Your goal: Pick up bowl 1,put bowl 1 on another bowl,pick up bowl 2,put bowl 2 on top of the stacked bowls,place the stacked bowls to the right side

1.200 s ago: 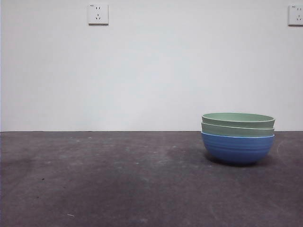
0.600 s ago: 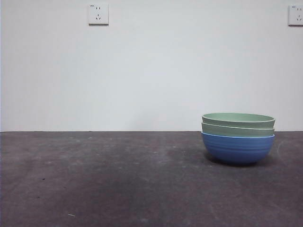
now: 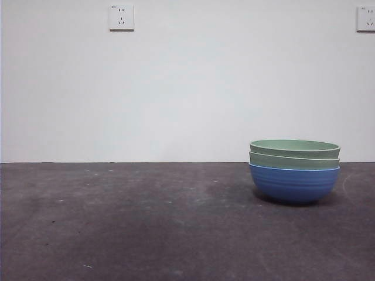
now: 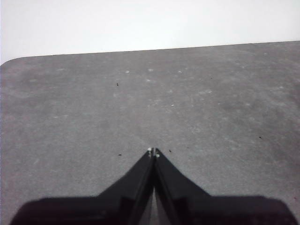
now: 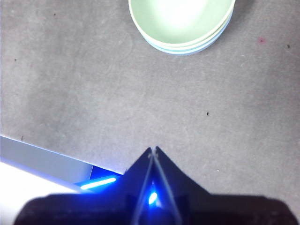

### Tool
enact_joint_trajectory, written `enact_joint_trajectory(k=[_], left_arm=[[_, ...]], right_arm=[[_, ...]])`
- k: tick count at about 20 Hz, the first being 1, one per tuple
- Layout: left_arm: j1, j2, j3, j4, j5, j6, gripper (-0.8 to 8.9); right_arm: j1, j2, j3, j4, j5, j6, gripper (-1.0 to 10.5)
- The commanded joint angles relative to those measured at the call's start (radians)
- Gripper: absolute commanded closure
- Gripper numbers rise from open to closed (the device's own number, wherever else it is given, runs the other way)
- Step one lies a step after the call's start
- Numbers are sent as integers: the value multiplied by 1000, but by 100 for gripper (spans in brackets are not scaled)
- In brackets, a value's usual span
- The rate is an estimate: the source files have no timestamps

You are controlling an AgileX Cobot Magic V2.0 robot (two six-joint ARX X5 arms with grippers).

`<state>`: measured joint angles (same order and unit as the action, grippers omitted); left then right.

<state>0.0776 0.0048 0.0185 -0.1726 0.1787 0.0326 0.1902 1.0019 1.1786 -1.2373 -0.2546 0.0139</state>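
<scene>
The stacked bowls stand at the right of the table in the front view: two sage-green bowls, the top one [image 3: 295,147] nested in the second [image 3: 294,160], both sitting in the blue ribbed bowl [image 3: 294,183]. From the right wrist view I look down into the stack's pale green inside [image 5: 182,21], well ahead of my right gripper [image 5: 153,150], which is shut and holds nothing. My left gripper [image 4: 153,152] is shut over bare table, with no bowl in its view. Neither arm shows in the front view.
The dark grey table [image 3: 146,222] runs to a white wall with two sockets [image 3: 121,17]. The right wrist view shows the table's near edge [image 5: 42,157] and a blue light below it.
</scene>
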Motion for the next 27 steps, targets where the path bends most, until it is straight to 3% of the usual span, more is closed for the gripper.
enact_joint_trajectory(k=[1, 13, 15, 18, 21, 24, 27], left_arm=[[3, -3, -14, 0, 5, -7, 817], [3, -3, -14, 0, 6, -7, 817], [3, -3, -14, 0, 6, -7, 817], [3, -3, -14, 0, 6, -7, 817], [3, -3, -14, 0, 6, -7, 817], [3, -3, -14, 0, 6, -7, 817], [3, -3, -14, 0, 6, -7, 817]], right_arm=[[0, 1, 1, 2, -1, -5, 944], [0, 1, 1, 2, -1, -6, 944], [-6, -3, 1, 26, 4, -58, 944], [-56, -92, -19, 231, -4, -44, 944], [-79, -235, -137, 452, -8, 26, 944], [-113, -405, -355, 605, 14, 26, 944], [-132, -583, -623, 790, 55, 71, 944]])
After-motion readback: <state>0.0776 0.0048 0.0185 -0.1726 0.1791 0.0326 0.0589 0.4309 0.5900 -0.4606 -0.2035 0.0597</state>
